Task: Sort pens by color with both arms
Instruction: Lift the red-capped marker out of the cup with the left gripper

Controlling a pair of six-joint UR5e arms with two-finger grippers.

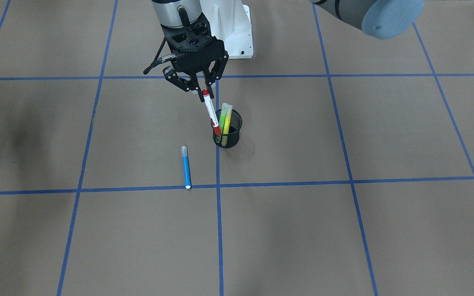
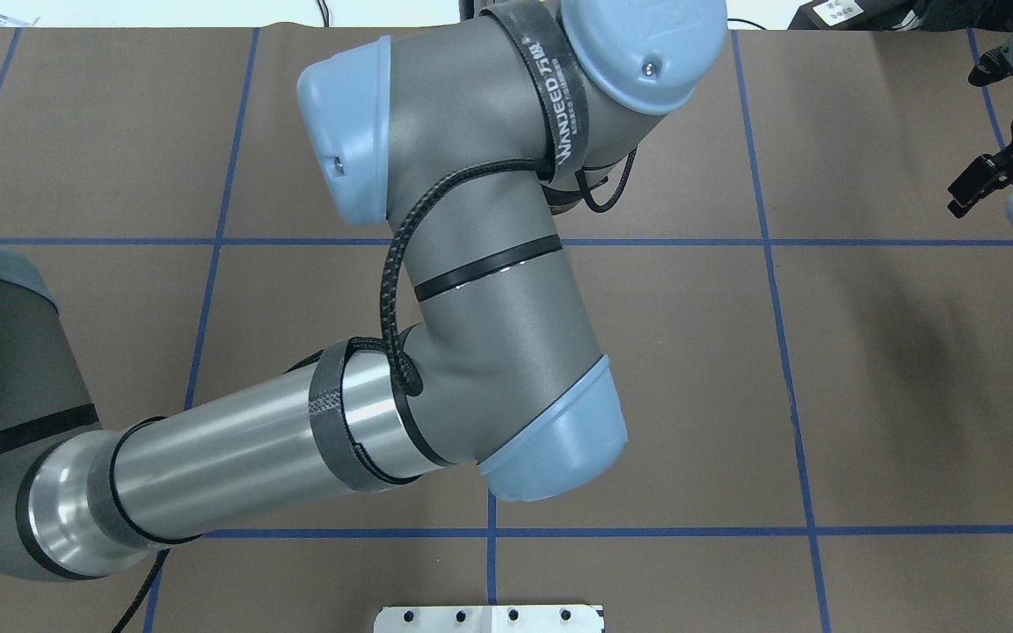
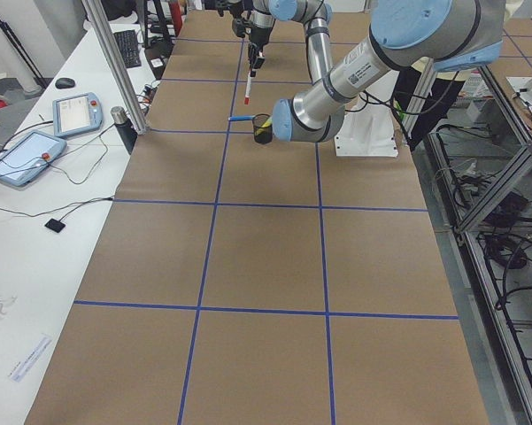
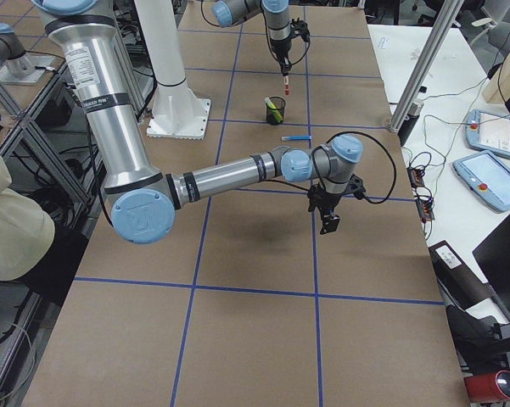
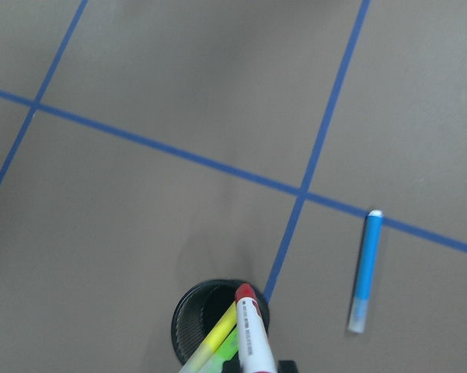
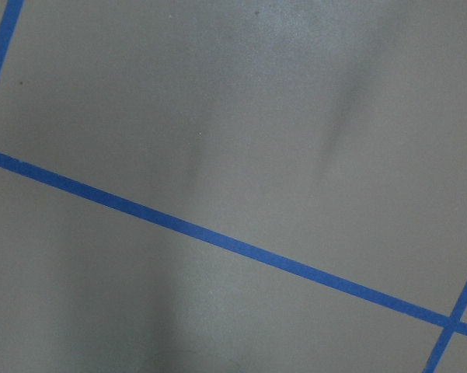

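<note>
White pen with red ends (image 1: 210, 111) is clamped at its top in the left gripper (image 1: 202, 91), tilted. Its lower tip is in the air above the mesh cup (image 1: 227, 133), which holds the green pen (image 1: 223, 118) and yellow pen (image 1: 228, 115). Blue pen (image 1: 186, 167) lies flat near the cup. Right gripper (image 4: 327, 222) is off to the side, small and partly cut off, so I can't tell its jaws.

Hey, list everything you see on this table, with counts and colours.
white pen with red ends: one, white and red, held tilted above mesh cup
green pen: one, green, standing in mesh cup
yellow pen: one, yellow, in mesh cup
blue pen: one, blue, lying near mesh cup
mesh cup: one, black, mid-table
table: one, brown, blue tape grid
pedestal base: one, white, behind mesh cup
left gripper: one, black, gripping white pen with red ends
right gripper: one, black, over bare table
</note>
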